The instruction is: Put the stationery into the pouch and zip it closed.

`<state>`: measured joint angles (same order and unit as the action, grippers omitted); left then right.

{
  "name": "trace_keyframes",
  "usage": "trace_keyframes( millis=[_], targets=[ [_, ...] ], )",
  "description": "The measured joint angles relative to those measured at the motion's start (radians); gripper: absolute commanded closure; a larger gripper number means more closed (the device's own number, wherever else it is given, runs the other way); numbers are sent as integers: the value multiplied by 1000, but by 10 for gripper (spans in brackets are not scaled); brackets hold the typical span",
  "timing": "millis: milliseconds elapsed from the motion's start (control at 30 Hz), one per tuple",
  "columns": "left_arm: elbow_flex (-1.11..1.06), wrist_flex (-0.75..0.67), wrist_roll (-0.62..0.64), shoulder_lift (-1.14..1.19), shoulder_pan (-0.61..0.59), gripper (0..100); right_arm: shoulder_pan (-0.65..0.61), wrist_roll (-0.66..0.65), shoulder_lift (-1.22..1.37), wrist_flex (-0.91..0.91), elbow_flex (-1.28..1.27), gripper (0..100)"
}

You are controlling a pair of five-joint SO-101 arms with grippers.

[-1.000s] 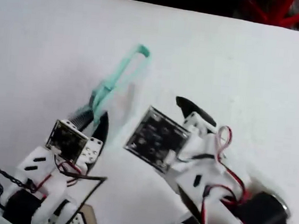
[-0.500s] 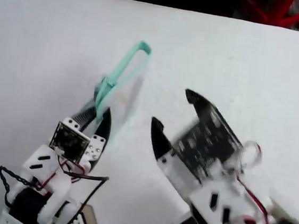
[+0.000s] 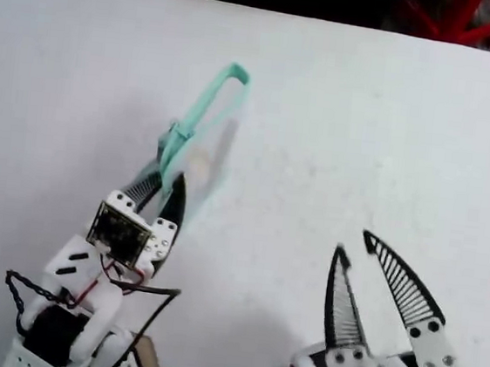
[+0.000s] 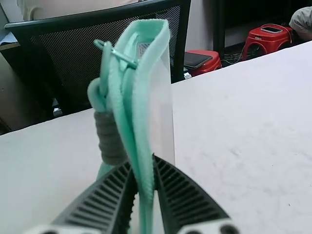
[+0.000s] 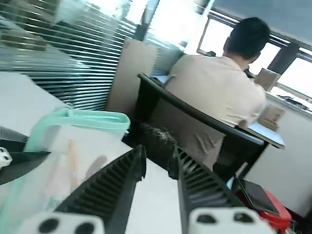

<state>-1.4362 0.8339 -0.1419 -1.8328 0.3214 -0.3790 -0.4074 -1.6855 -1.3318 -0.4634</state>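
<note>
L gripper (image 3: 162, 189) clamped on pouch (image 3: 203, 114); R gripper (image 3: 356, 247), fingers apart at 5 o'clock, shd nip zip pull (image 4: 117, 52) squarely.

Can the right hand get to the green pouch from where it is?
Probably yes. The left hand holds the pouch up, and nothing stands between it and the open right hand.

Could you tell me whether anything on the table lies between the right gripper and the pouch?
Nothing visible does. In the high view, bare table lies between the open right gripper and the pouch, which the left gripper holds clamped at one end.
</note>
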Motion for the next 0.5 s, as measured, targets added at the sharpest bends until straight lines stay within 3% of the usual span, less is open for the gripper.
trace_keyframes(
  millis=[100, 233, 500],
  targets=[
    [0, 0, 0, 0, 0, 977, 100, 0, -17, 83, -181, 837],
    [0, 0, 0, 0, 0, 977, 137, 0, -26, 146, -331, 837],
    [0, 0, 0, 0, 0, 977, 133, 81, 14, 164, -319, 833]
  ],
)
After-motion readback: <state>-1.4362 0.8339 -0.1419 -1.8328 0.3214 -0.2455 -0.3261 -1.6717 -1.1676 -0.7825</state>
